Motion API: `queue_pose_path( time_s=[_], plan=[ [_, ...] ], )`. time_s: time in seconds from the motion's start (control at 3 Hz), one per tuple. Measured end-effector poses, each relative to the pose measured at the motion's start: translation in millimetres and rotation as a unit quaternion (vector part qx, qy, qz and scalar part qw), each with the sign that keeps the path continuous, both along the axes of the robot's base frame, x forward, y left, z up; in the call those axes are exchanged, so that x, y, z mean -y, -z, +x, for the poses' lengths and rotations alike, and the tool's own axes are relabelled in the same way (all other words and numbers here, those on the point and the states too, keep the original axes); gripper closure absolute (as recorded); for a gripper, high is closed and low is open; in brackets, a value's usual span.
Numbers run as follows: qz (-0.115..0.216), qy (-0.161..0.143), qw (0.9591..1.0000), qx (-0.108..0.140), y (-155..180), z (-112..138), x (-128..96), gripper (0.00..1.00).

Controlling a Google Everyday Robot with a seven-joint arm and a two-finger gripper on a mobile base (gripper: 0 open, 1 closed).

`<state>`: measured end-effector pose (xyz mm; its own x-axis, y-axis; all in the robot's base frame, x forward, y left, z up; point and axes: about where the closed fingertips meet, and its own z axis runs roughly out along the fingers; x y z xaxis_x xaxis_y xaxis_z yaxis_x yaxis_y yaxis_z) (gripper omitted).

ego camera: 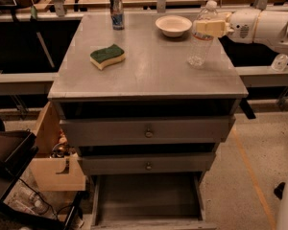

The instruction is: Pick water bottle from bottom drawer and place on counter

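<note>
Water bottle (pixel 199 49) upright in pincer (pixel 206 28), counter (pixel 149 66) R side.

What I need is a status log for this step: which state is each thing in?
water bottle: upright, capped, gripped near its top, base at the right side of the counter.
hand: shut on the water bottle, over the counter's right edge.
bottom drawer: pulled open, empty.
bowl: upright, empty.
can: standing upright.
sponge: lying flat, green side up.
</note>
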<state>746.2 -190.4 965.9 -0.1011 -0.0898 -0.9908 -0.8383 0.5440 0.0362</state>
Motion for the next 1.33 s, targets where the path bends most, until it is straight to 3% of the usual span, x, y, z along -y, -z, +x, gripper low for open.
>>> queue_pose_path(
  time_s=[0.33, 0.67, 1.33],
  plan=[
    [0.014, 0.001, 0.9998, -0.015, 12.1, 8.4, 1.7, 1.00],
    [0.020, -0.002, 0.9992, -0.036, 21.4, 13.4, 1.9, 0.75],
    [0.020, -0.002, 0.9992, -0.036, 19.7, 13.4, 1.7, 0.28]
  ],
)
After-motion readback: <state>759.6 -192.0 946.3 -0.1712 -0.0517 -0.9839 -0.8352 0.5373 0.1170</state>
